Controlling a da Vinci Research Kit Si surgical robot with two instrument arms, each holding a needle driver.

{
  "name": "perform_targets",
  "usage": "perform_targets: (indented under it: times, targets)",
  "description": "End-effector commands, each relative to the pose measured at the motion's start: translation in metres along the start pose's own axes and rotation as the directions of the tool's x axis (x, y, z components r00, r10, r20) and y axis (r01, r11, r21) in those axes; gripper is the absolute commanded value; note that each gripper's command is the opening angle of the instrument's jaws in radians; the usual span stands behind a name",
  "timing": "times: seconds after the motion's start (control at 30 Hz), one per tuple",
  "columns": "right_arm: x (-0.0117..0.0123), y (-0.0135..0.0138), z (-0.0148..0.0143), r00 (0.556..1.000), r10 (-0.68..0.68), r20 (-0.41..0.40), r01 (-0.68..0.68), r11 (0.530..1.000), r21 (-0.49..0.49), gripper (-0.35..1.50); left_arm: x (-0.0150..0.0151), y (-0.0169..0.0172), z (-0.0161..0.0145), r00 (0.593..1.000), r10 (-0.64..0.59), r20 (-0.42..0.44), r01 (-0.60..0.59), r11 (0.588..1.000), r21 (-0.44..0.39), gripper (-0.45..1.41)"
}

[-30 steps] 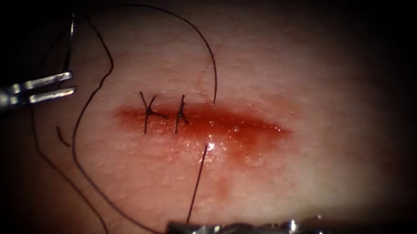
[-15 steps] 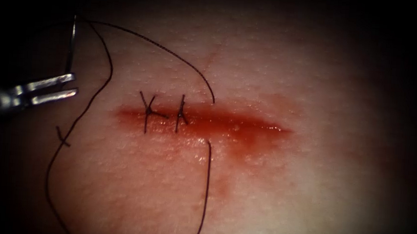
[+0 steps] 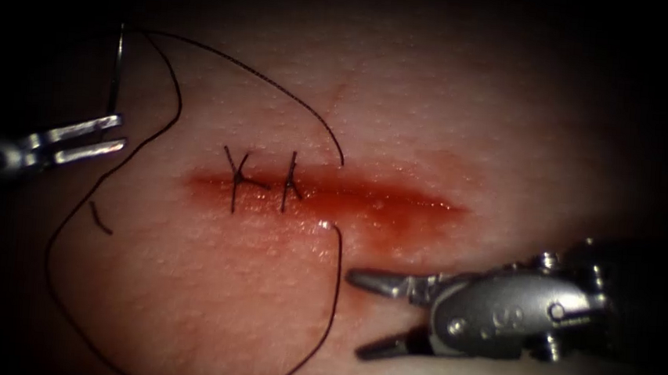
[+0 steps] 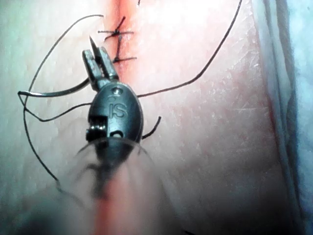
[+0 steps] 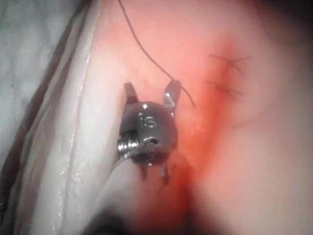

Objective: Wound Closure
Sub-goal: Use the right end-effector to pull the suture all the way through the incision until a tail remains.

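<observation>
**Needle held clear at far left as a third stitch hangs slack**

Your left end effector (image 3: 122,135) sits at the far left of the tissue (image 3: 510,145), well away from the cut (image 3: 326,191). Its jaws stand slightly apart yet pinch the needle (image 3: 114,70) low on its curve. The needle stands upright above them, entirely out of the tissue.

Your right end effector (image 3: 356,315) lies on the near side of the cut, to the right of the thread (image 3: 335,289). Its jaws are spread wide and grip nothing, one tip close beside the strand.

The thread leaves the needle's top, arcs across the far side, enters the tissue just right of the two knotted stitches (image 3: 264,179), comes out on the near edge and sweeps round in a loose loop to the left. A cut end of thread (image 3: 99,218) lies by that loop.

To handle this well, you would likely want a firm hold on the needle and the slack loop kept off the finished knots.
</observation>
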Motion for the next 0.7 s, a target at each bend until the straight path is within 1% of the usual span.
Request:
perform_targets:
  times: [0.03, 0.07, 0.13, 0.3, 0.33, 0.4, 0.47, 0.53, 0.57, 0.6, 0.63, 0.67, 0.7]
  targets:
    - [-0.0008, 0.0007, 0.0014, 1.0, -0.004, 0.002, 0.004, 1.0, -0.005, 1.28, -0.0004, 0.0001, 0.0007, 1.0, 0.001, -0.001, -0.001, 1.0, 0.001, -0.45]
    - [-0.0013, 0.0014, 0.002, 1.0, -0.003, 0.002, 0.003, 1.0, -0.006, 1.18, -0.0004, 0.0001, 0.0007, 1.0, 0.001, -0.001, -0.001, 1.0, 0.001, -0.45]
    - [-0.0019, 0.0021, 0.0027, 1.0, -0.002, 0.003, 0.002, 1.0, -0.012, 1.13, -0.0004, 0.0001, 0.0007, 1.0, 0.001, -0.001, -0.001, 1.0, 0.002, -0.45]
    - [-0.0041, 0.0043, 0.0046, 1.0, -0.004, -0.003, 0.004, 0.999, -0.035, 1.14, -0.0003, 0.0002, 0.0008, 1.0, 0.001, 0.0, -0.001, 1.0, 0.002, -0.45]
    - [-0.0045, 0.0045, 0.005, 1.0, -0.012, -0.009, 0.011, 0.999, -0.048, 1.21, -0.0003, 0.0002, 0.0008, 1.0, 0.001, 0.0, -0.001, 1.0, 0.003, -0.45]
    - [-0.0045, 0.0044, 0.0054, 1.0, -0.001, -0.014, 0.0, 0.998, -0.061, 1.28, -0.0003, 0.0002, 0.0007, 1.0, 0.001, 0.0, -0.001, 1.0, 0.003, -0.45]
    - [-0.0043, 0.004, 0.0061, 0.999, 0.009, -0.033, -0.011, 0.998, -0.059, 1.28, -0.0003, 0.0002, 0.0008, 1.0, 0.001, 0.0, -0.001, 1.0, 0.003, -0.45]
    - [-0.004, 0.0037, 0.0066, 0.999, 0.008, -0.035, -0.01, 0.998, -0.061, 1.26, -0.0002, 0.0002, 0.0007, 1.0, 0.001, 0.0, -0.001, 1.0, 0.003, -0.45]
    - [-0.004, 0.0036, 0.0066, 0.999, 0.007, -0.035, -0.009, 0.998, -0.061, 1.14, -0.0002, 0.0002, 0.0007, 1.0, 0.001, 0.0, -0.001, 1.0, 0.003, -0.45]
    - [-0.004, 0.0036, 0.0066, 0.999, 0.007, -0.036, -0.009, 0.998, -0.061, 0.79, -0.0002, 0.0002, 0.0007, 1.0, 0.001, 0.0, -0.001, 1.0, 0.003, -0.45]
    - [-0.0043, 0.0035, 0.006, 0.999, 0.041, -0.024, -0.041, 0.999, -0.034, -0.23, -0.0001, 0.0003, 0.0007, 1.0, 0.001, 0.001, -0.001, 1.0, 0.003, -0.45]
    - [-0.0044, 0.0037, 0.0058, 0.998, 0.065, -0.009, -0.065, 0.997, -0.033, -0.35, 0.0, 0.0003, 0.0007, 1.0, 0.001, 0.001, -0.001, 1.0, 0.003, -0.45]
    - [-0.0045, 0.0038, 0.0055, 0.996, 0.088, -0.005, -0.088, 0.995, -0.043, -0.35, 0.0001, 0.0003, 0.0006, 1.0, 0.001, 0.001, -0.001, 1.0, 0.003, -0.45]
